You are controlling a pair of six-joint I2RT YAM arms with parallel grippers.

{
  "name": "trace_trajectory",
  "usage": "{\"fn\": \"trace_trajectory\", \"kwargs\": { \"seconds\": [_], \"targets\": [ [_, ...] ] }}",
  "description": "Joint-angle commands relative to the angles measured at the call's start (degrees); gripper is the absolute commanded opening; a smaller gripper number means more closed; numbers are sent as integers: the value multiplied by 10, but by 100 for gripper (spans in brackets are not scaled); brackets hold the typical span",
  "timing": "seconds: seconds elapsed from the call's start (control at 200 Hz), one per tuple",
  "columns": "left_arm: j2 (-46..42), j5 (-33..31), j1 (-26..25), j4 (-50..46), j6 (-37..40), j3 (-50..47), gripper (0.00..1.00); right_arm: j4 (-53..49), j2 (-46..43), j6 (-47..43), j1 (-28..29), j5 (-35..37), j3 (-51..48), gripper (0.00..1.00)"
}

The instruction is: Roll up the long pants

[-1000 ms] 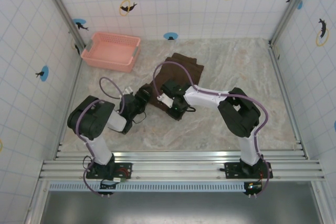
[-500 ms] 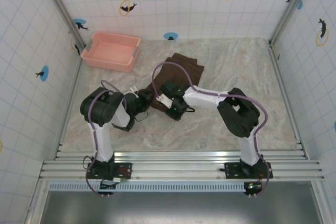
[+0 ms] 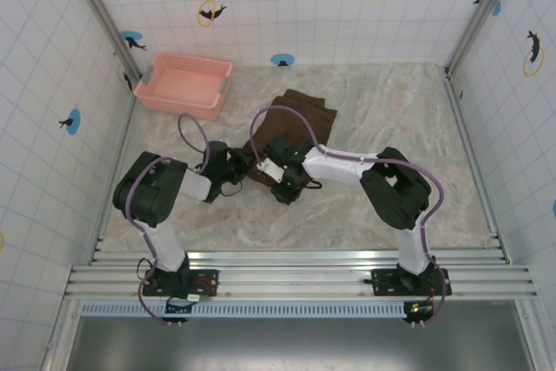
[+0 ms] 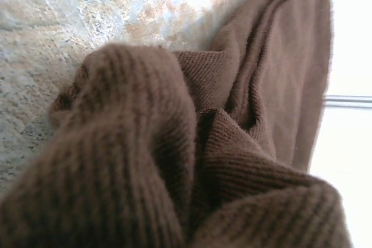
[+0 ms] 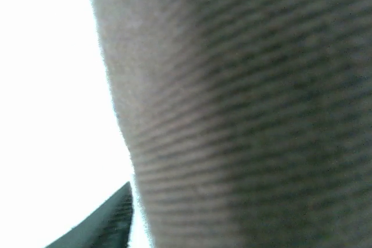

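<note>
Overhead view: your long pants [image 3: 300, 115] lie as a dark brown pile on the counter [image 3: 391, 119], centre and toward the far side, with the near end bunched where both arms meet it. Your left gripper [image 3: 236, 162] sits at the near-left corner of the cloth and your right gripper [image 3: 280, 182] at the near edge just beside it. At this size you cannot tell whether either is apart, together or clamped on cloth. The pink basket [image 3: 178, 103] stands far left, apart from the garment, and the counter right of the pile lies open. Left wrist view: ribbed brown cloth is heaped in thick folds at the lens, with marbled counter beyond at upper left and a free edge running up the right. This does not settle the grip. Right wrist view: blurred ribbed cloth is pressed close across the lens, so the grip is again undetermined. Judgement: the roll looks begun at the near end and unfinished, since most of the garment lies flat beyond. The next move calls for you to carry the bunched end toward the far side with both grippers level, so the roll runs straight. There is room on the far side; mind the two wrists, which are close together, and the basket at left.
</note>
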Motion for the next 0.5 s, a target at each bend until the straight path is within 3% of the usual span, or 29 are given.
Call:
{"fn": "trace_trajectory", "kwargs": {
  "seconds": [0.0,0.04,0.13,0.495],
  "targets": [
    [-16,-4,0,-372,92,61,0,-55,5,7,0,24,-45,74],
    [-4,-1,1,-432,108,94,0,-56,-17,9,0,37,-50,87],
    [31,-3,0,-563,138,172,0,-55,-69,17,2,66,-62,99],
    [148,-46,-2,-888,200,403,0,-51,-189,32,44,246,-82,99]
  ]
}}
